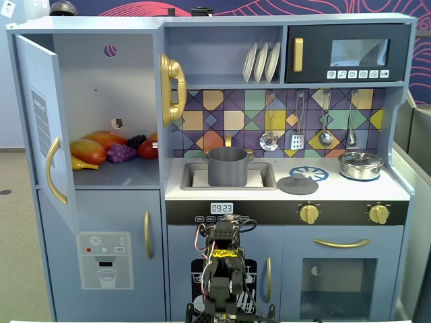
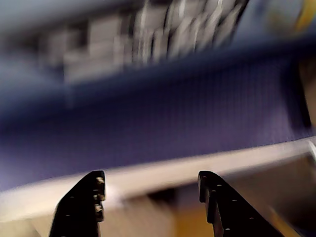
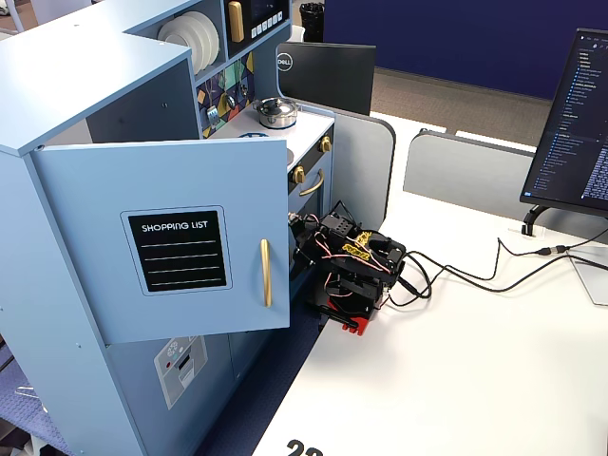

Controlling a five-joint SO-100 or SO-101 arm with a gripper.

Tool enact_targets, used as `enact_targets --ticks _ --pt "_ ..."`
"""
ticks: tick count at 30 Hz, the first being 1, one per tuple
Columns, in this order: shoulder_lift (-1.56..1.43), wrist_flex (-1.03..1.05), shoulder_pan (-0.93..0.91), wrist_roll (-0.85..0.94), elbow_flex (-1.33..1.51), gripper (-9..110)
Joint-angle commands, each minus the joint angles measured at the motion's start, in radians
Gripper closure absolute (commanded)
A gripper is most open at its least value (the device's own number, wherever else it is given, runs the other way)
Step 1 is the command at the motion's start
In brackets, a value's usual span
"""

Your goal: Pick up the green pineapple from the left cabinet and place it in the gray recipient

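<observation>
White bench point(image 3: 475, 361) carried my arm point(image 3: 356, 271), folded low against the front of a pale blue toy kitchen. In a fixed view the arm point(image 1: 225, 269) sat below the clock panel, well under the counter.

Cabinet point(image 1: 101, 87): upper left compartment in that view, door point(image 1: 40, 121) swung fully open toward the camera. In the other fixed view the door point(image 3: 161, 237) showed a shopping-list panel and hid the inside. On the cabinet floor lay a mango point(image 1: 87, 149), purple grapes point(image 1: 121, 153) just beside it, and darker and red fruit behind. I could not pick out the pineapple among them in any view.

Gray pot point(image 1: 227, 167): upright in the sink recess, right of the cabinet. A gray lid point(image 1: 297, 184) lay flat on the counter near it. A silver pot point(image 1: 361, 165) stood further right on the hob.

My fingers point(image 2: 81, 207) stood wide apart in the wrist view, nothing between them. What lay beyond them was blurred: mostly blue and purple bands.
</observation>
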State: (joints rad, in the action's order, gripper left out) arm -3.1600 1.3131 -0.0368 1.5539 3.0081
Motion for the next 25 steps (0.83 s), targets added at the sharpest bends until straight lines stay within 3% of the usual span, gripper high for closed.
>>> enact_targets --ticks 1,2,25 --pt "-0.018 0.213 0.015 0.017 -0.006 88" --pt "-0.018 0.218 0.015 -0.043 -0.006 88" --pt "-0.018 0.216 0.021 -0.043 -0.006 88"
